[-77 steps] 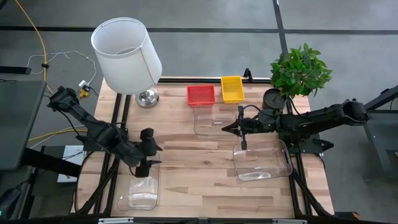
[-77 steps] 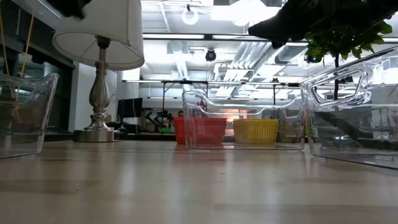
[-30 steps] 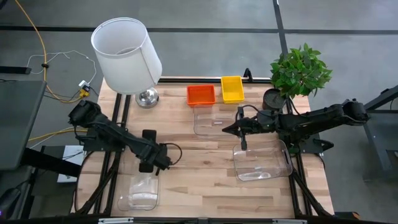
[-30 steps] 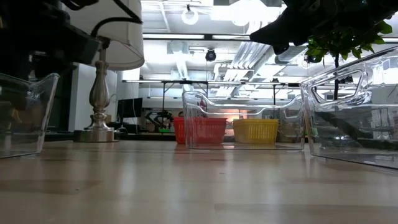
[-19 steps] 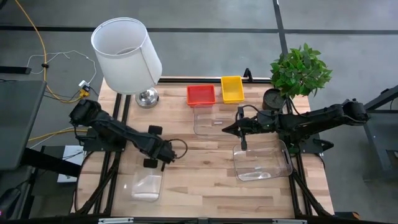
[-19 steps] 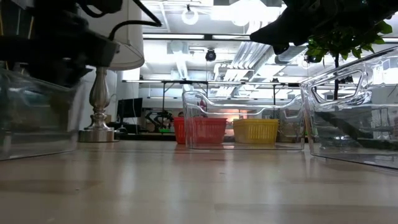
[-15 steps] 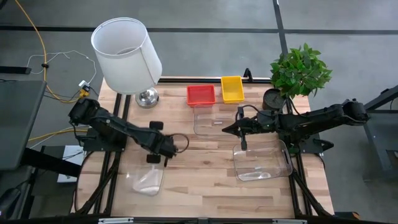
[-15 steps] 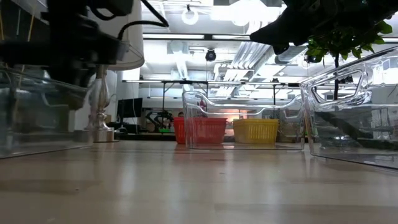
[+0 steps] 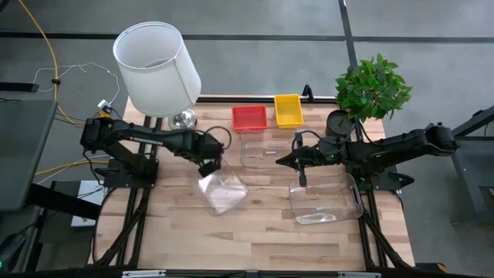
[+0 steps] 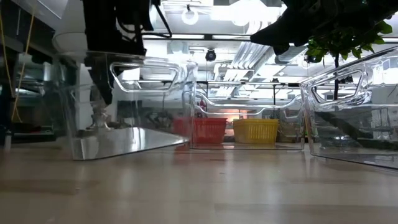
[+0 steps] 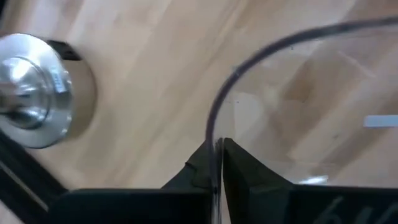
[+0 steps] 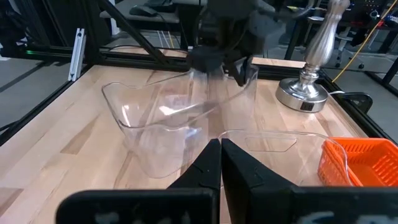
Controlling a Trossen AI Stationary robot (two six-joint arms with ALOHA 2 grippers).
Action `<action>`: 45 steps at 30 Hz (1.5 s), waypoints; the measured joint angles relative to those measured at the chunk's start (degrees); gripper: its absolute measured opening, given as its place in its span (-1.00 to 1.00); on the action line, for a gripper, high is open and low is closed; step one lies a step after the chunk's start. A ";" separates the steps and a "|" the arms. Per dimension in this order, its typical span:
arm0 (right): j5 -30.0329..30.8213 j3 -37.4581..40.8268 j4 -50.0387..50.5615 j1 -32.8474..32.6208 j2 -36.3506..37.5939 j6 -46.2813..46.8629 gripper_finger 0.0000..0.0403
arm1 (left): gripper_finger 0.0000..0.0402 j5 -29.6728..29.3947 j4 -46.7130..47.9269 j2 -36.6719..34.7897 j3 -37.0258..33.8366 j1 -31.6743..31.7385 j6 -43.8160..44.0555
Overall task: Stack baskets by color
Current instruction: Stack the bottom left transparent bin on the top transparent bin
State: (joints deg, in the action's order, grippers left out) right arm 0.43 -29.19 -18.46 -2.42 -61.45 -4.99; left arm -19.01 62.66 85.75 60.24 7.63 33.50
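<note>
Gripping the rim of a clear tub [image 9: 222, 190], the left gripper [image 9: 207, 167] has its fingers clamped on the thin plastic wall, as the left wrist view shows, and carries the tub tilted just in front of the lamp [image 9: 157, 68]. From the low view one edge seems to touch or nearly touch the bench [image 9: 255, 232]; I cannot tell which. Pinching the rim is likely the only sure hold on so wide a tub, which is why it hangs at a slant.

The right gripper [image 9: 296, 161] hovers farther right of the lamp, fingers together and holding nothing, above the gap between a second clear tub [image 9: 260, 149] and a third clear tub [image 9: 325, 200], apparently waiting.

The red-orange basket [image 9: 249, 117] and the yellow basket [image 9: 288, 110] sit side by side at the bench's back edge, right of the lamp, each single and unstacked. The second tub lies just in front of the red-orange basket, so it stands between the carried tub and both baskets. A potted plant [image 9: 370, 87] stands at the far right corner, clear of the work.
</note>
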 joint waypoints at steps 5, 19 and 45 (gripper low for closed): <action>0.00 0.01 0.00 0.00 0.00 -0.10 -1.00 | -0.99 3.45 0.53 -4.58 3.24 -1.45 1.89; -2.16 0.02 -1.09 -3.89 5.40 -0.07 -1.00 | -1.00 -9.64 0.27 -16.80 11.77 -8.36 6.20; 0.63 0.02 -3.43 -8.98 24.50 -1.43 -1.00 | -1.00 -27.14 -47.87 -2.29 9.33 -4.36 -2.62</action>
State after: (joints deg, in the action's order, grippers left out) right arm 1.05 -29.17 -21.89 -11.40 -36.95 -6.42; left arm -46.15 14.79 83.46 69.57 3.27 30.88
